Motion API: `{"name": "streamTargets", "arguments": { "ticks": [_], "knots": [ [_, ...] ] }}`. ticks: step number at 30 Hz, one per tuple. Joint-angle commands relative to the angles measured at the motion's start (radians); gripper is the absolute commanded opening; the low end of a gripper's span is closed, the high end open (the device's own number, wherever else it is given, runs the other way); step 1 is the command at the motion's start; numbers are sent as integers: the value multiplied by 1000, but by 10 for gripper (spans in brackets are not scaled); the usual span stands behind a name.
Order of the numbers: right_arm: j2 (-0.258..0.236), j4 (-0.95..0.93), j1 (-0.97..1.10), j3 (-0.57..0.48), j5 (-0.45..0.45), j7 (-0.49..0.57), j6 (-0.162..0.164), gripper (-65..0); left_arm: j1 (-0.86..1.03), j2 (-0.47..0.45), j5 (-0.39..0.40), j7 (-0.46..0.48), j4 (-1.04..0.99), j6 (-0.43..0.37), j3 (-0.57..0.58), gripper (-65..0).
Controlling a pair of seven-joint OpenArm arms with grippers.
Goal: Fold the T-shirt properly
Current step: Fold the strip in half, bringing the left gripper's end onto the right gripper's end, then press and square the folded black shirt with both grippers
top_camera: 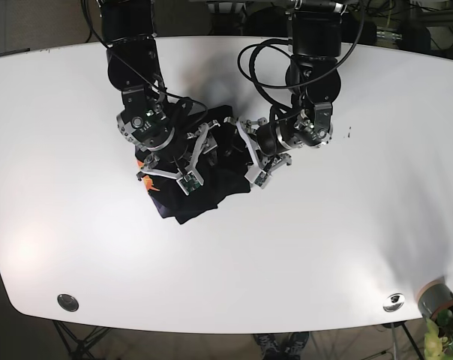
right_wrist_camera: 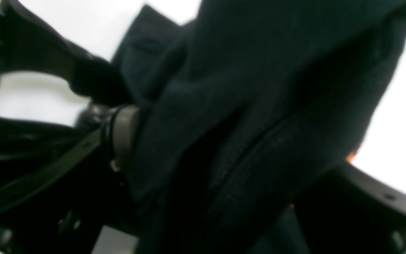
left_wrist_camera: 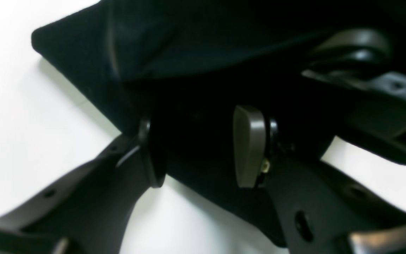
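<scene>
The black T-shirt lies bunched in a heap at the middle of the white table. My left gripper is at the heap's right edge. In the left wrist view its fingers stand apart over the shirt, with dark cloth between them. My right gripper sits on the heap's left part. In the right wrist view thick folds of the shirt rise close to the camera and press against one grey pad. They hide the other fingertip.
Both arms reach in from the far side of the table and their cables hang over the shirt. A small orange print shows at the heap's left edge. A potted plant stands at the front right corner.
</scene>
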State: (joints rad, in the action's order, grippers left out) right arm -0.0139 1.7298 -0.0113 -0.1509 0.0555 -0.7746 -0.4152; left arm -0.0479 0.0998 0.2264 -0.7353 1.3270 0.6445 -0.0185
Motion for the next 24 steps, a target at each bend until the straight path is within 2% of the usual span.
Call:
{"name": "streamTargets", "arguments": {
  "ticks": [1, 3, 6, 12, 18, 24],
  "knots": [
    [10, 51, -19, 0, -24, 22, -4, -227, -4, 4, -23, -48, 6, -5, 1, -382],
    [18, 72, -17, 3, -53, 20, -6, -227, -4, 4, 11, -36, 10, -5, -1, -382],
    [16, 92, -14, 3, -116, 19, 0, -225, 1, -5, 112, 6, 44, -7, -2, -382],
    [21, 51, -23, -2, -122, 19, 3, -227, 4, -62, 232, 21, 124, -12, -2, -382],
    [21, 63, -29, -45, -135, 19, 3, -227, 38, -151, 295, 20, 207, -12, -2, -382],
    [18, 137, -19, -26, -136, 19, -6, -227, 90, -262, 324, 24, 277, -12, -13, -382]
  ]
}}
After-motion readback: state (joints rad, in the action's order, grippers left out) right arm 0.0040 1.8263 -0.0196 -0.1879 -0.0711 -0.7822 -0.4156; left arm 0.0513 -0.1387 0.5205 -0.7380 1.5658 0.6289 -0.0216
